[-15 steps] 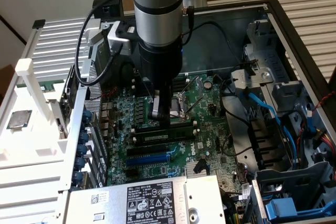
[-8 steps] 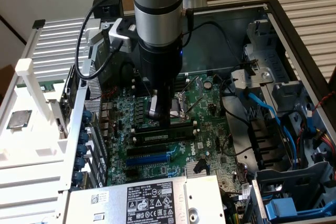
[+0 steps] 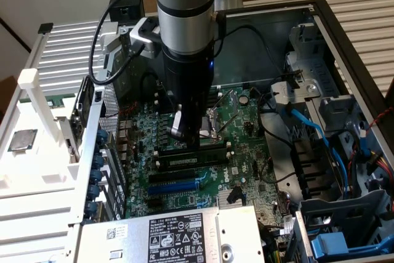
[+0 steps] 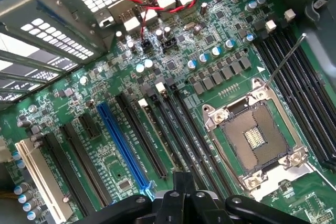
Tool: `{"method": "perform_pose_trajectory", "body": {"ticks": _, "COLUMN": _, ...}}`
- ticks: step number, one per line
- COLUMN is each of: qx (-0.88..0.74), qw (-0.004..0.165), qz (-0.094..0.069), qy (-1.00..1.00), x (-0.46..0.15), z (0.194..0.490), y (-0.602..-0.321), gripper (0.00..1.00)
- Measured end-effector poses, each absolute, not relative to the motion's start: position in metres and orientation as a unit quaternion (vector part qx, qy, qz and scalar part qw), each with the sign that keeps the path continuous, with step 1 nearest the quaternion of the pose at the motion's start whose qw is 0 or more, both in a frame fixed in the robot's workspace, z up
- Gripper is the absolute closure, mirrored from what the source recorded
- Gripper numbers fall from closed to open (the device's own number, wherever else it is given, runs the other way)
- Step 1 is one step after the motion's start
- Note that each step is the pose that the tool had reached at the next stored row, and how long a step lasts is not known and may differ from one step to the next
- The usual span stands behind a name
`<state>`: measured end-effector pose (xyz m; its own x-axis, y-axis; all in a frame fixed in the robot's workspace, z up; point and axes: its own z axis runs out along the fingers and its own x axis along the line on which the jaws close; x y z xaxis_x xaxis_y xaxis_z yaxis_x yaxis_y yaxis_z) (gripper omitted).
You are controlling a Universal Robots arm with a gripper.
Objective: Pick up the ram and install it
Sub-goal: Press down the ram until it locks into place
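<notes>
The ram [image 3: 184, 160], a long thin stick with a pale label, stands on edge in a black slot on the green motherboard [image 3: 243, 152] inside the open computer case. My gripper [image 3: 192, 140] hangs straight down from the arm over the ram's upper edge, near the middle of its length. Its fingers are shut, with nothing between them. I cannot tell whether the tips touch the ram. In the wrist view the shut gripper [image 4: 184, 184] points down at the row of long black slots [image 4: 152, 129] beside the empty CPU socket [image 4: 254, 140].
A blue slot [image 3: 175, 184] lies in front of the ram. The labelled power supply [image 3: 178, 238] fills the near side of the case. Blue cables [image 3: 314, 130] and drive cages [image 3: 345, 226] crowd the exterior view's right. A white rack [image 3: 37, 152] stands outside at the left.
</notes>
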<state>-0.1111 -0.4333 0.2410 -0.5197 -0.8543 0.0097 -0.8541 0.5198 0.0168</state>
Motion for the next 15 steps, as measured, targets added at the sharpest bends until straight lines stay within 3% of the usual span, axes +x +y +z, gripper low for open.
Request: {"method": "perform_pose_trajectory", "body": {"ticks": 15, "qx": 0.391, "qw": 0.008, "qz": -0.006, "qy": -0.920, "x": -0.1111, "z": 0.2410, "y": -0.4333, "gripper": 0.90}}
